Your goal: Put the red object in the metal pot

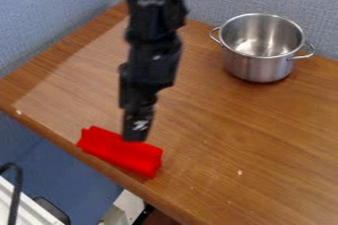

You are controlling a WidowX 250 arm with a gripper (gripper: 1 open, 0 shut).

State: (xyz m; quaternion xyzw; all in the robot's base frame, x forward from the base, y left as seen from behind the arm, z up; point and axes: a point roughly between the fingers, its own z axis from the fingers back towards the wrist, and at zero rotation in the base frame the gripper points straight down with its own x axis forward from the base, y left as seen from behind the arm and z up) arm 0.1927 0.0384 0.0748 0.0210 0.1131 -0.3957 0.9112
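The red object (117, 149) lies flat near the table's front edge, a long block running from left to lower right. My gripper (134, 120) hangs point-down directly over its middle, its black fingers (142, 118) just above or at the block's top face. From this side the jaws overlap, so the gap between them is hidden; nothing is seen held. The metal pot (262, 47) stands empty at the back right of the table, well apart from the gripper.
The wooden table (251, 130) ends at a front edge just below the red object. A blue wall rises behind at left. Black cables hang below the table at bottom left.
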